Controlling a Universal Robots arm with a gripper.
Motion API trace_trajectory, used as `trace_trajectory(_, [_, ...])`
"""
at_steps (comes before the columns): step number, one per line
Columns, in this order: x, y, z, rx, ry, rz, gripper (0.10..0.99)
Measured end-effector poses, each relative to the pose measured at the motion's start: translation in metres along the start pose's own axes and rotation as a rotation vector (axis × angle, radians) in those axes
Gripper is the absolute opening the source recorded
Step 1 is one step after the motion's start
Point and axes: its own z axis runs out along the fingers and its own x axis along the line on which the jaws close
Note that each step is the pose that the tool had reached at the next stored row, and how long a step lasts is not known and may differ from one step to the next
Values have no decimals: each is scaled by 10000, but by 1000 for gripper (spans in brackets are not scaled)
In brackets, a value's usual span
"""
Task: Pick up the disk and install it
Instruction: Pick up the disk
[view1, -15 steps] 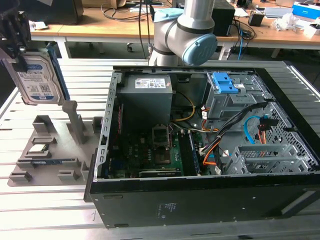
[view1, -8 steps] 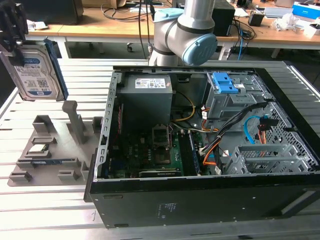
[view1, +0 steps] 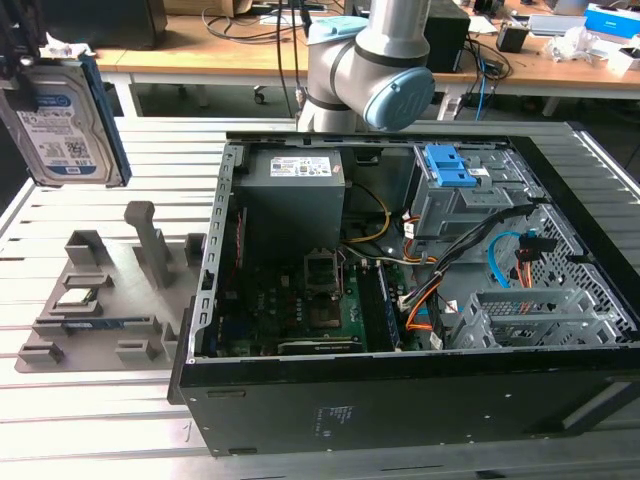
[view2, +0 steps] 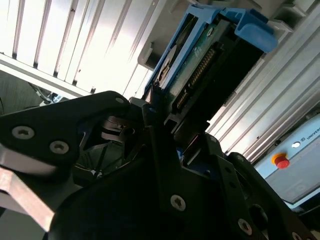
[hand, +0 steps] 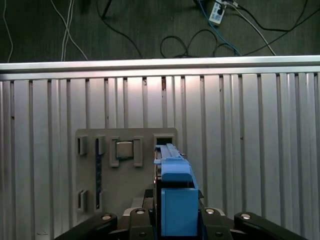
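Where the slatted aluminium table (view1: 100, 430) reaches the exterior view's left edge, the disk (view1: 65, 125) hangs in the air at far left. It is upright, label toward the camera, with a blue rail down its right side.

Gripper (view2: 172, 127): black fingers (view2: 156, 145) are closed onto the disk from both sides, and the drive takes up the narrow gap. In the second wrist view the connector end points toward the wrist.

Below the disk and apart from it, a grey fixture plate (view1: 100, 300) with upright posts and slots lies on the table. The first wrist view looks past the blue rail onto this plate.

Just beside the plate on the right is the open computer case (view1: 400, 410), lying on its side. Inside at far left sits the power-supply box (view1: 295, 195), with the motherboard (view1: 320, 300) nearer the camera. Further right come the metal cage with blue latches (view1: 450, 175), the orange and black cables (view1: 430, 300), then 1 perforated grey bay (view1: 530, 315) at near right.

The arm (view1: 375, 60) rises behind the case, far centre.
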Motion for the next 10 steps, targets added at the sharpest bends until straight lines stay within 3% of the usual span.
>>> trace_trajectory(10, [4, 7, -195, 0, -1, 0, 365])
